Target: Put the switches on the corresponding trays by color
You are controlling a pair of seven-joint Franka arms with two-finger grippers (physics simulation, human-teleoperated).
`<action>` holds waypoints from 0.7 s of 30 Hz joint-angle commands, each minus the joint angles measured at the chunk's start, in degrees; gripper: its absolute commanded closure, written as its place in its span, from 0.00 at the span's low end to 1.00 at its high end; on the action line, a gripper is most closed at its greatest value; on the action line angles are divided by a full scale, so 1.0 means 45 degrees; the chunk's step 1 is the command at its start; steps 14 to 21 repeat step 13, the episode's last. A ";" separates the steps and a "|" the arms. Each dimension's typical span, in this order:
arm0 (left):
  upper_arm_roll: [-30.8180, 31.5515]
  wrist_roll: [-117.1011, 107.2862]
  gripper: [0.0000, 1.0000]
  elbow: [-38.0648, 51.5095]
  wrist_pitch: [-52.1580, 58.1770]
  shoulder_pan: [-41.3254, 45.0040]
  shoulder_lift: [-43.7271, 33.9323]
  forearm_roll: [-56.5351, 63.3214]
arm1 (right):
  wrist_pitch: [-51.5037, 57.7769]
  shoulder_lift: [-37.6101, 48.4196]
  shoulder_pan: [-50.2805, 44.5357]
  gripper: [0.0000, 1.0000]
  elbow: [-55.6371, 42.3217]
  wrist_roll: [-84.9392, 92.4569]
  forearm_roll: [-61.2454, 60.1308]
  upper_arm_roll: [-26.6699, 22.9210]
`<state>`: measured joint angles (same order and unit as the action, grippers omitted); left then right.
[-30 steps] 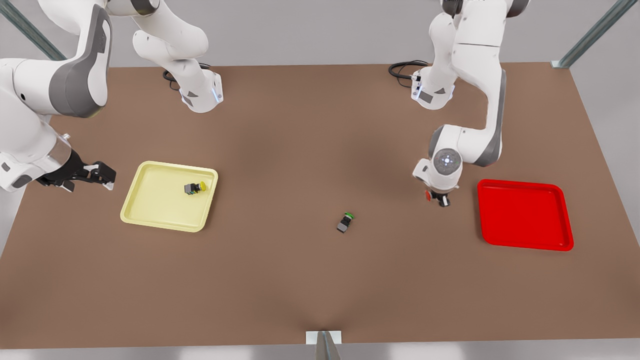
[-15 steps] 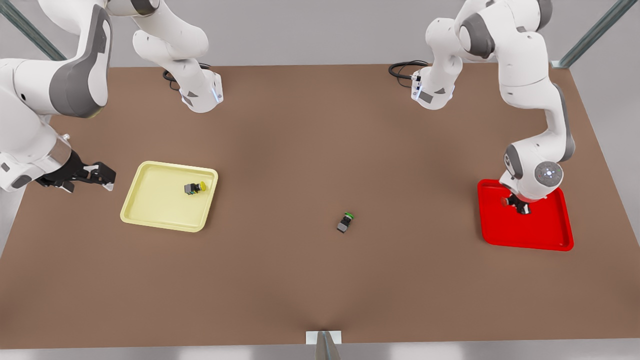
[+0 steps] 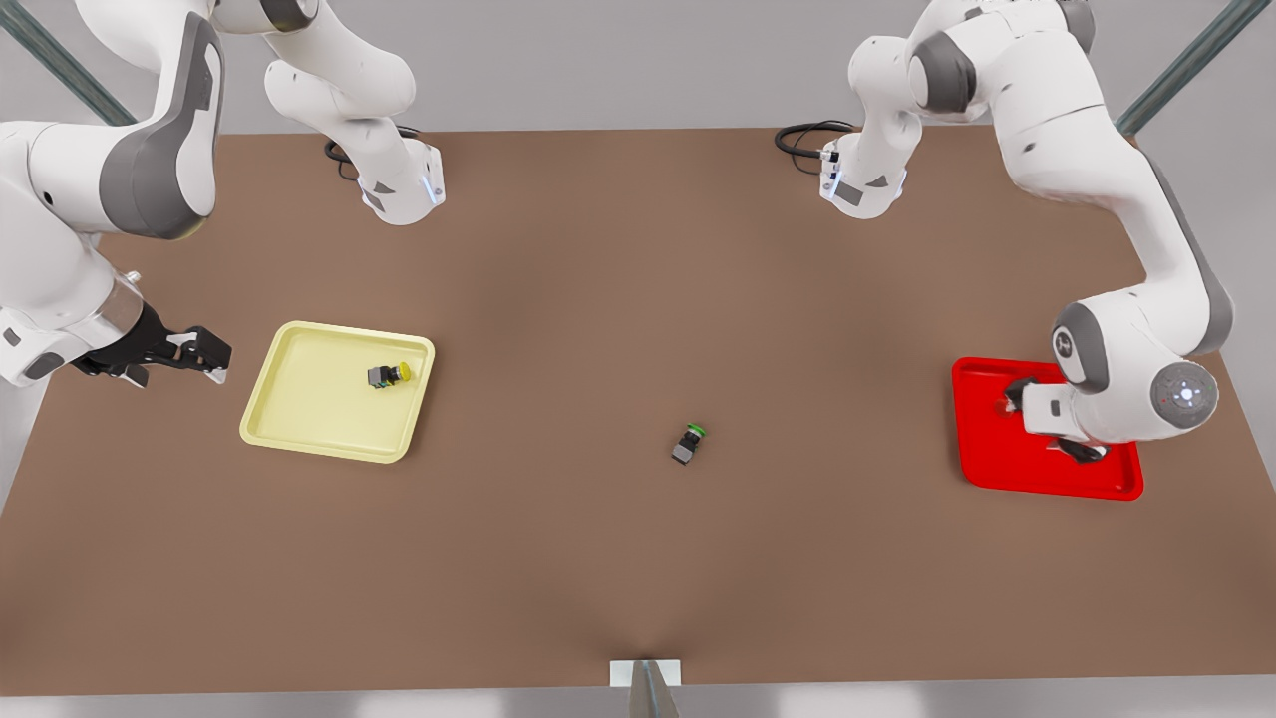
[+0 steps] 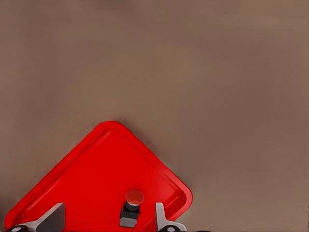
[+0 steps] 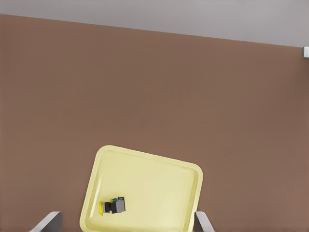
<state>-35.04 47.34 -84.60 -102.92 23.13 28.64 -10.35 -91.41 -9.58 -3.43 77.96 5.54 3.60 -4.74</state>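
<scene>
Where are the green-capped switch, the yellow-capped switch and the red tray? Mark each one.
green-capped switch (image 3: 689,444): front view, on its dark body below the green cap.
yellow-capped switch (image 3: 388,375): front view, on its body beside the yellow cap.
red tray (image 4: 91,179): left wrist view, on its bare floor.

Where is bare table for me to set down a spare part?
Bare table lies between the yellow tray and the green-capped switch, and along the near edge. The red tray is crowded by the left end effector and the red switch.
</scene>
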 commanded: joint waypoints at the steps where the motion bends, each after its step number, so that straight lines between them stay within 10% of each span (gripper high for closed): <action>1: 0.0267 -0.1510 0.00 0.0478 -0.0020 -0.0004 0.0022 -0.1685 | 0.0000 0.0001 0.0001 0.00 0.0000 0.0000 0.0000 -0.0001; 4: 0.0795 -0.7291 0.00 0.2431 -0.0001 0.0504 0.0003 -0.1451 | 0.0000 0.0001 0.0001 0.00 0.0000 0.0000 0.0000 -0.0001; 9: 0.8197 -1.2179 0.00 0.1593 0.0058 -0.3519 -0.3102 0.3178 | 0.0000 0.0001 0.0001 0.00 0.0000 0.0000 0.0000 -0.0001; 21: 0.8510 -1.2199 0.00 0.1339 0.0390 -0.3715 -0.3591 0.3178 | 0.0020 0.0001 -0.0019 0.00 0.0000 0.0000 -0.0020 -0.0001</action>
